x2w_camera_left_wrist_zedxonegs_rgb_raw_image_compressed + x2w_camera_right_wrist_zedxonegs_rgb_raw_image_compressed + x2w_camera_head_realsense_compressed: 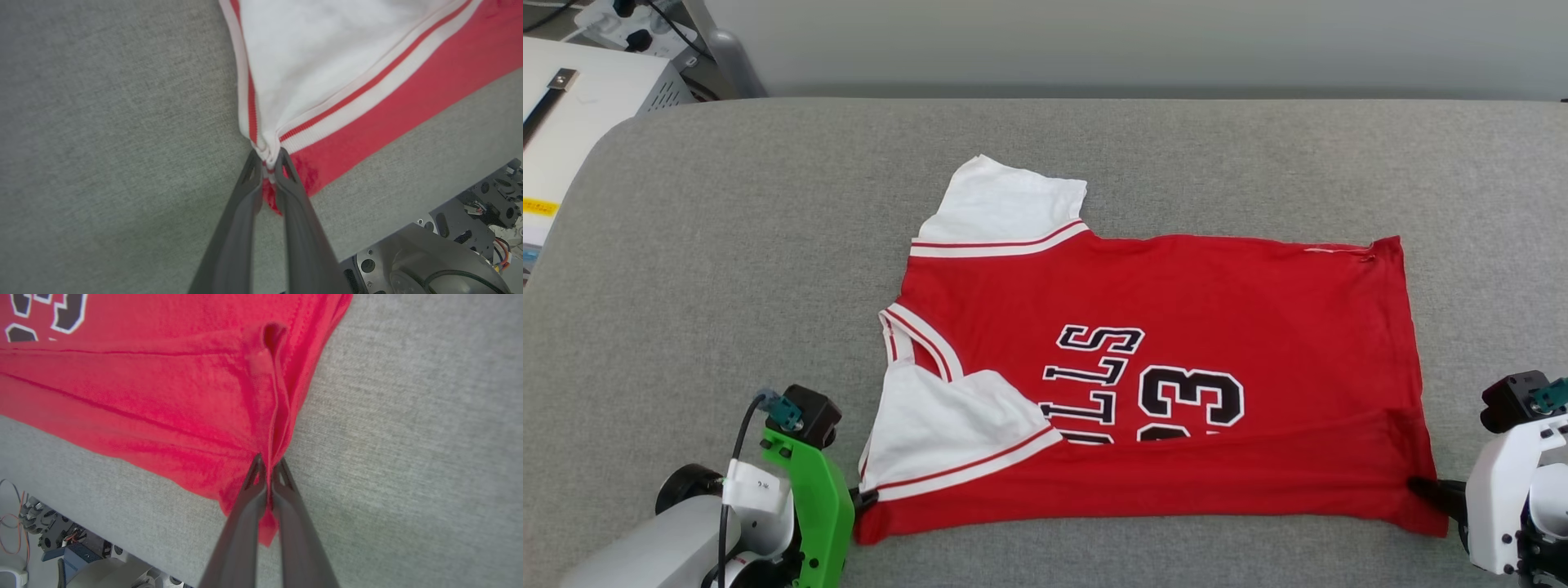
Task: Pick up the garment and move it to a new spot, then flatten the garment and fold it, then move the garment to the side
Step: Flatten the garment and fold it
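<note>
The garment (1176, 294), a red jersey with white sleeves, striped trim and black lettering with 23, lies spread sideways on the grey table, its near long edge folded over the lower chest print. My left gripper (864, 496) is shut on the garment's near-left corner; in the left wrist view its fingers (267, 161) pinch the bunched white sleeve trim and red cloth (367, 110). My right gripper (1421, 488) is shut on the near-right corner; in the right wrist view its fingertips (269, 465) clamp a pleat of red fabric (163, 396).
The grey padded table (727, 269) reaches well beyond the garment to the left, far side and right. A white unit with cables (596, 73) stands off the table's far-left corner. The robot's base (441, 253) shows below the near edge.
</note>
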`<state>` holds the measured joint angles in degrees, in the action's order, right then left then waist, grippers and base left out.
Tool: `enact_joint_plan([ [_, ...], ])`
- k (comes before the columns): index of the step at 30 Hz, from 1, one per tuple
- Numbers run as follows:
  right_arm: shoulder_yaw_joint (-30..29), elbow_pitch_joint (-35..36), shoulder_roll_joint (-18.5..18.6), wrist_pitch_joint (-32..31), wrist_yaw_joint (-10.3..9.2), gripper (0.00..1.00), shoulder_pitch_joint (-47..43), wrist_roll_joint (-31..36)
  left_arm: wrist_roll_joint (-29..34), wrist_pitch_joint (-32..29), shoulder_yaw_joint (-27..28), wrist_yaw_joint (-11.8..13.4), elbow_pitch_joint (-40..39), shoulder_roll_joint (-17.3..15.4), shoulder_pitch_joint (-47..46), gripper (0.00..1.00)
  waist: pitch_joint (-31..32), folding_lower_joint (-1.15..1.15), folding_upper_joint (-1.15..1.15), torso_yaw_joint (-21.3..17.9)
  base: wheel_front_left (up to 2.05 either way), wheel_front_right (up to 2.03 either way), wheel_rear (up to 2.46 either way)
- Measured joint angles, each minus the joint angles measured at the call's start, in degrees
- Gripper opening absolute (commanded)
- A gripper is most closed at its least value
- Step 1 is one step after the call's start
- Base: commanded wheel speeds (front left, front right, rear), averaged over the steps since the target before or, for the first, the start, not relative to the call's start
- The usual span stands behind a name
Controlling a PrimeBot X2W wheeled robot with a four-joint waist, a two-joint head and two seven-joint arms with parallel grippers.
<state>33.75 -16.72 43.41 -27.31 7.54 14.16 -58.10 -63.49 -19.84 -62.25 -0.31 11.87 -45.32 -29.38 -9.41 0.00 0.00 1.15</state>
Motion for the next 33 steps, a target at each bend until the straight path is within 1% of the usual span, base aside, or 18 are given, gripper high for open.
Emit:
enact_joint_plan([
  [3,-0.69,-1.22,-1.29,0.43,0.0,0.0,0.04,0.51,-0.22,0.93,0.08,-0.89,2.29,0.83,-0.03,0.0,-0.68,0.0,0.0,-0.02,0.0,0.0,0.0],
  [4,-1.62,-1.67,-2.12,2.02,0.0,0.26,0.04,0.68,-0.22,1.64,0.25,-1.26,3.63,1.19,-0.03,0.23,-0.66,0.0,0.0,0.15,0.0,0.0,0.0],
  [5,-1.94,-1.83,-2.42,3.0,0.0,0.66,0.03,1.11,-0.2,2.32,0.38,-1.29,3.97,1.32,-0.02,1.0,-0.51,0.0,0.0,0.22,0.0,0.0,0.0],
  [6,-2.19,-1.83,-2.63,3.93,-0.01,1.0,-0.02,1.64,-0.18,2.98,0.64,-1.29,4.17,1.4,-0.03,1.0,-0.32,0.0,0.0,0.31,0.0,0.0,0.0],
  [11,-4.65,-0.44,-2.98,9.99,-0.01,1.0,-1.02,4.34,0.02,6.04,2.63,-0.36,3.42,-0.02,-0.06,1.0,0.84,0.0,0.0,0.73,0.0,0.0,0.0],
  [16,-10.44,2.07,-4.14,19.11,-0.01,1.0,-1.94,8.59,0.83,10.23,5.91,1.51,-0.21,-2.71,-1.19,1.0,1.53,0.0,0.0,0.58,0.0,0.0,0.0],
  [19,-14.49,3.3,-6.17,24.1,-0.01,1.0,-1.98,11.88,1.86,12.9,7.94,2.91,-1.83,-3.47,-3.38,1.0,1.43,0.0,0.0,0.08,0.0,0.0,0.0],
  [22,-18.0,5.02,-8.89,28.07,-0.01,1.0,-2.01,15.55,4.17,15.05,9.55,4.37,-2.44,-3.46,-6.33,1.0,0.99,0.0,0.0,-0.52,0.0,0.0,0.0],
  [27,-23.99,9.04,-14.11,33.59,-0.01,1.0,-2.02,22.97,5.28,16.84,12.16,4.93,-1.55,-2.01,-11.86,1.0,-0.7,0.0,0.0,-1.78,0.0,0.0,0.0],
  [31,-26.41,13.14,-17.45,34.88,-0.01,1.0,-2.02,27.05,7.06,16.21,12.72,4.21,0.59,-0.4,-18.09,1.0,-2.76,0.0,0.0,-2.92,0.0,0.0,0.0],
  [33,-26.72,15.34,-18.74,34.85,-0.01,1.0,-2.02,28.52,7.82,15.04,12.94,3.07,2.31,0.91,-22.02,1.0,-4.14,0.0,0.0,-3.59,0.0,0.0,0.0],
])
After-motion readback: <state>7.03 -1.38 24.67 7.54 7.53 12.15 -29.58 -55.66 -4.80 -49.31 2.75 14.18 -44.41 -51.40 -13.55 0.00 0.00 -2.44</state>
